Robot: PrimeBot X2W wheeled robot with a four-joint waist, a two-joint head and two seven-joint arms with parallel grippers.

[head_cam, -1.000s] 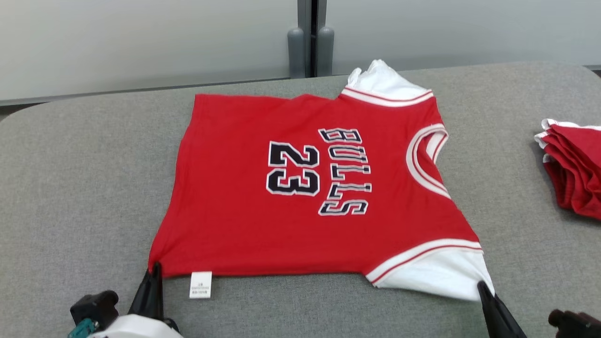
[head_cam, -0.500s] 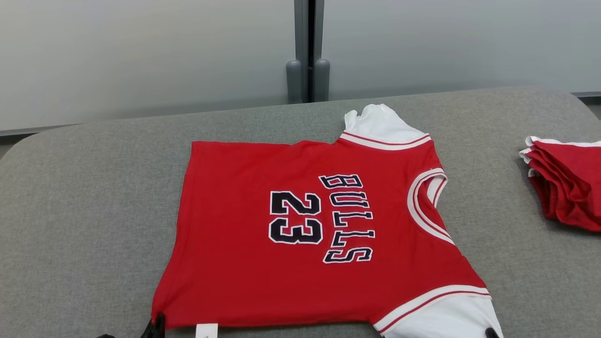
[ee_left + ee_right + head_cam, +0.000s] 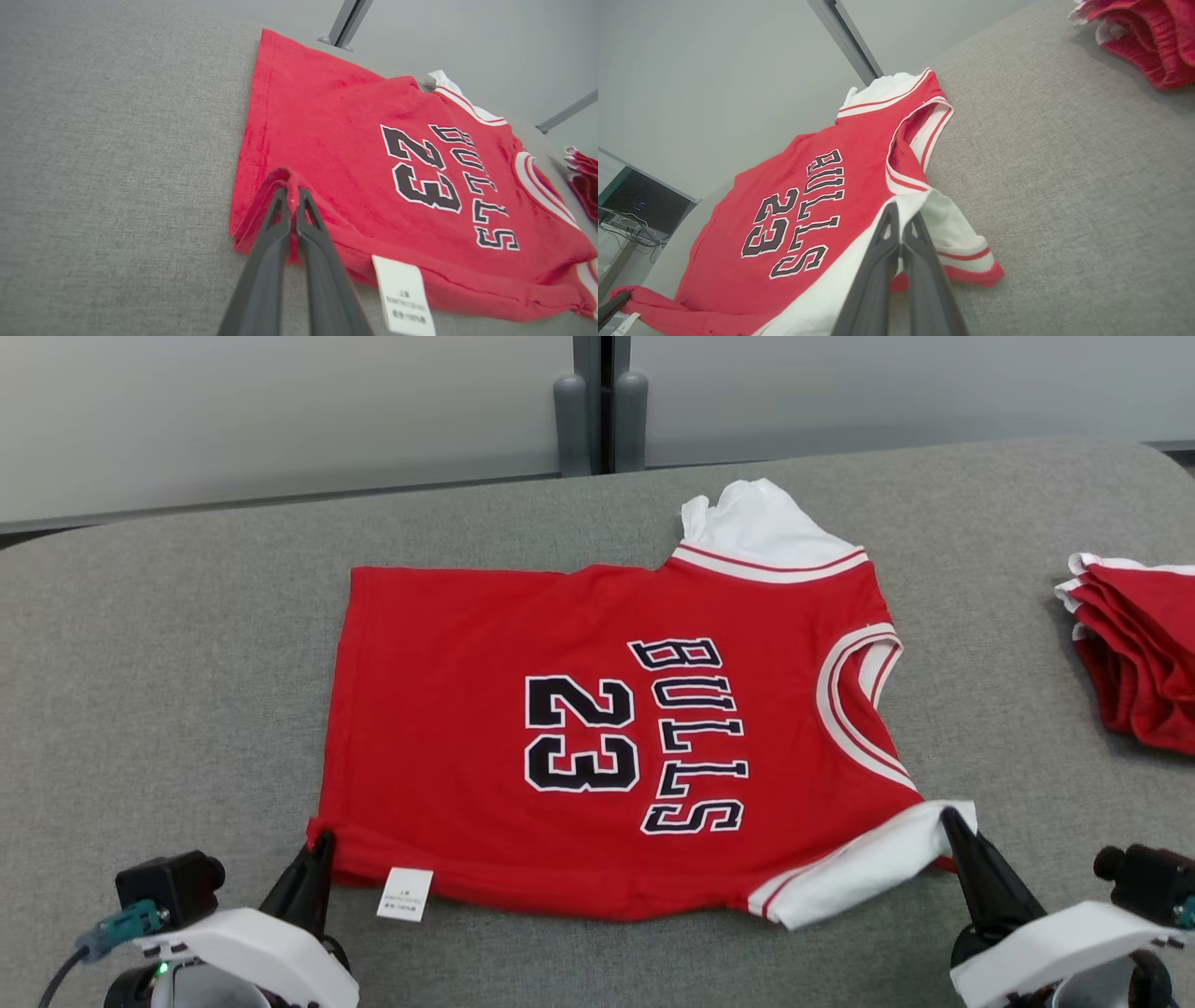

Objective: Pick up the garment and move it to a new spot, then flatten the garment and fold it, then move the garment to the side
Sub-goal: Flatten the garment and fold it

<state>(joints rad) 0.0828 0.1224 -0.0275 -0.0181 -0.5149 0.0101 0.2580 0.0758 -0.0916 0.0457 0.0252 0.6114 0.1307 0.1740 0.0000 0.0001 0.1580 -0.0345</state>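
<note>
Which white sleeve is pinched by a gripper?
The near sleeve, clamped by the shut right gripper. The far sleeve lies free, with nothing touching it.

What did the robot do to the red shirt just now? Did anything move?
Both grippers kept their pinch and lifted the red shirt's near edge: the left gripper bunched up the hem corner, the right gripper pulled the white sleeve up and inward. The head camera moved too. The shirt's far half and the red pile on the right stayed put.
</note>
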